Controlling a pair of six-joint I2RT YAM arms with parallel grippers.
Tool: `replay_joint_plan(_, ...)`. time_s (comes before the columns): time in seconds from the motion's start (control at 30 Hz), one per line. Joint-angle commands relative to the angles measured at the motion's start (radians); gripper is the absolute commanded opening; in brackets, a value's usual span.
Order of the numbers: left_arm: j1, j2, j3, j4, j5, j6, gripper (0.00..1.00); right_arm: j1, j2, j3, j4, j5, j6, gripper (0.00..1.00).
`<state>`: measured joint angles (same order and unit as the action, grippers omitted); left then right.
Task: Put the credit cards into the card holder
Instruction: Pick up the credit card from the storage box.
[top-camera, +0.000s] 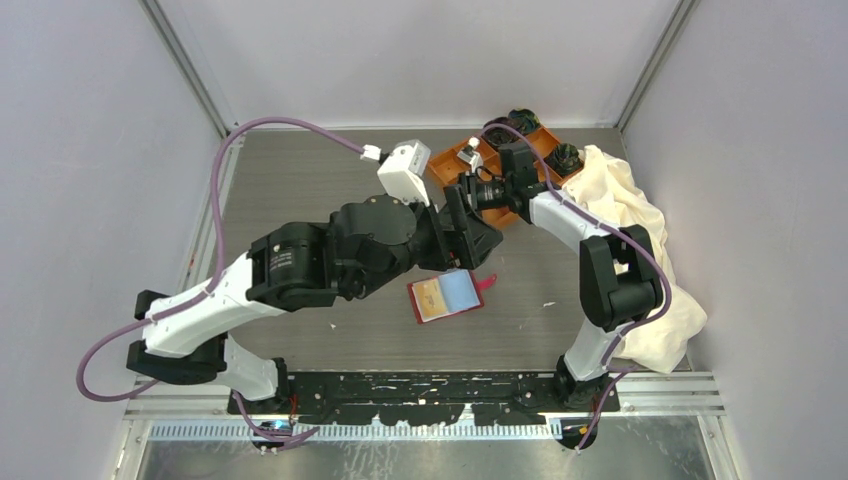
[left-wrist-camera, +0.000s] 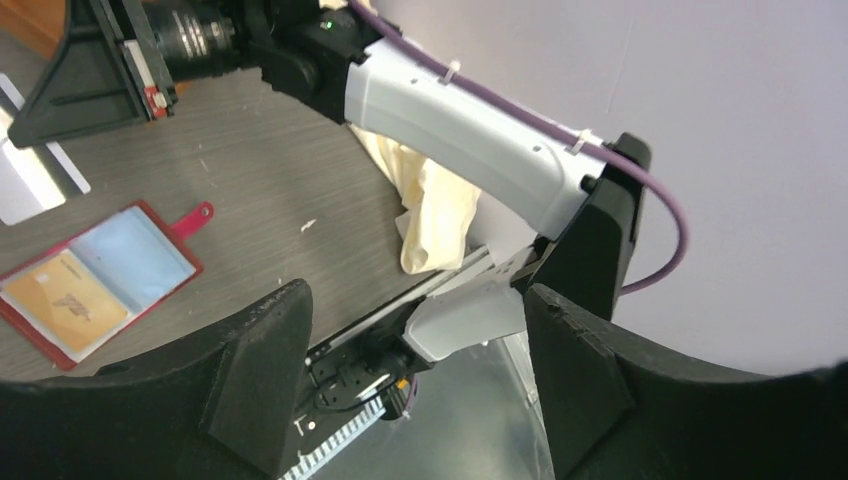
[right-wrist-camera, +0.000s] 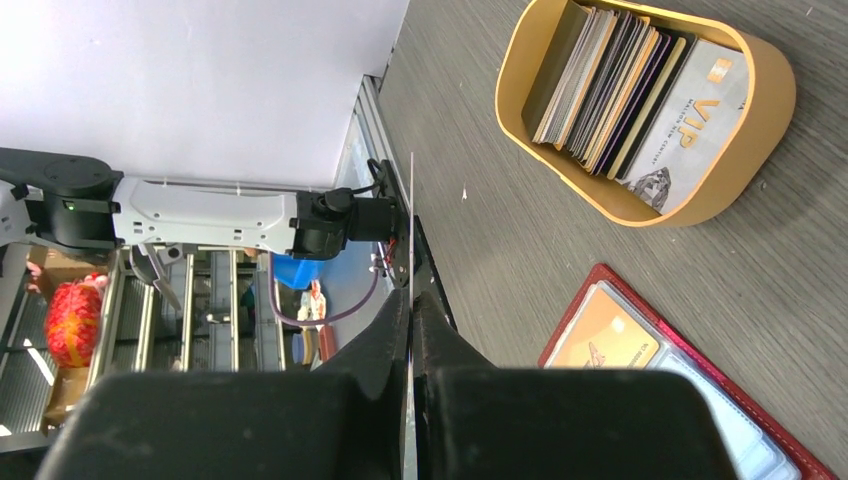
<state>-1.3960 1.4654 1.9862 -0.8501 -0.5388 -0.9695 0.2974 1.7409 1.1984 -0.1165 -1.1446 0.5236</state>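
The right end effector (right-wrist-camera: 410, 312) is closed, its two fingers pinching one white credit card (left-wrist-camera: 22, 185), which its own wrist camera sees edge-on as a thin pale line standing up out of the fingertips. The left end effector (left-wrist-camera: 415, 296) is open with both fingers spread wide and nothing between them, raised above the tabletop (top-camera: 300, 180) and facing the right arm. The held card hangs over the tabletop near the card holder (top-camera: 447, 297) but apart from it. The single red card holder lies open and flat near the middle of the tabletop, below both end effectors in the overhead view, with its snap tab (left-wrist-camera: 190, 220) sticking out to one side. One tan-gold card (left-wrist-camera: 68, 298) sits in one half of it; the other half shows a pale blue window. Beyond the holder, in the right wrist view, one oval tan dish (right-wrist-camera: 770, 110) holds a row of cards (right-wrist-camera: 600, 85) standing on edge, packed too tightly to count, the outermost printed "VIP". Farther back, one orange tray (top-camera: 445, 160) is partly hidden by the arms, and one cream cloth (top-camera: 640, 225) is heaped at the right side.
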Motion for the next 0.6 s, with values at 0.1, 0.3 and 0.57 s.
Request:
replay_joint_plan(0.1,-0.027,-0.021,0.071,0.035,-0.112,0.02,0.77,-0.007,-0.066,0.011,-0.001,-0.029,-0.03,0.01)
replay_joint_plan(0.3,-0.024,-0.111,-0.179,0.215,-0.082,0.129,0.83,-0.006,-0.107,-0.036,-0.043,-0.035,-0.09,0.02)
replay_joint_plan(0.57,0.226,-0.588,-1.227,1.135,0.339,0.257,0.89,-0.006,-0.178,-0.12,-0.001,-0.046,-0.135,0.02)
